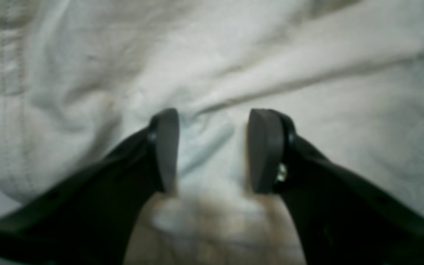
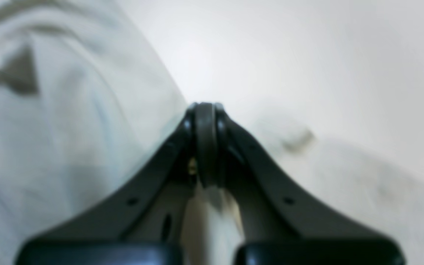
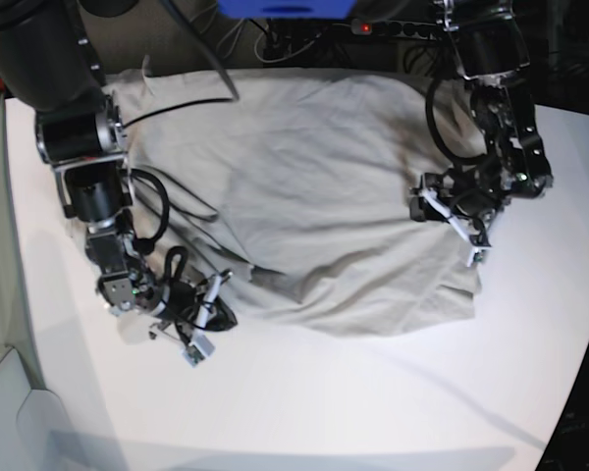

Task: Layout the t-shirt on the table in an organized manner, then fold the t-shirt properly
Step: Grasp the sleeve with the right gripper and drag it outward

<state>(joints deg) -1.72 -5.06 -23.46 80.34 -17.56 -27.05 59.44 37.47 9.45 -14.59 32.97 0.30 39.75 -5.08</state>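
The light grey-beige t-shirt (image 3: pixel 314 186) lies spread and wrinkled over the far half of the white table (image 3: pixel 324 402). My left gripper (image 3: pixel 450 228) stands over the shirt's right edge. In the left wrist view it (image 1: pixel 214 147) is open, its grey pads (image 1: pixel 166 147) held apart above rumpled t-shirt cloth (image 1: pixel 234 55), and a stitched hem runs down the left. My right gripper (image 3: pixel 216 299) sits at the shirt's near-left corner. In the right wrist view it (image 2: pixel 206 110) is shut at the shirt's edge, with cloth (image 2: pixel 50 129) running off on both sides and bare table (image 2: pixel 307 55) beyond.
A black cable (image 3: pixel 191 93) lies over the shirt's far-left part, near the right arm's base. More cables and a blue object (image 3: pixel 285 8) sit behind the table. The table's curved edge (image 3: pixel 581 373) runs down the right side.
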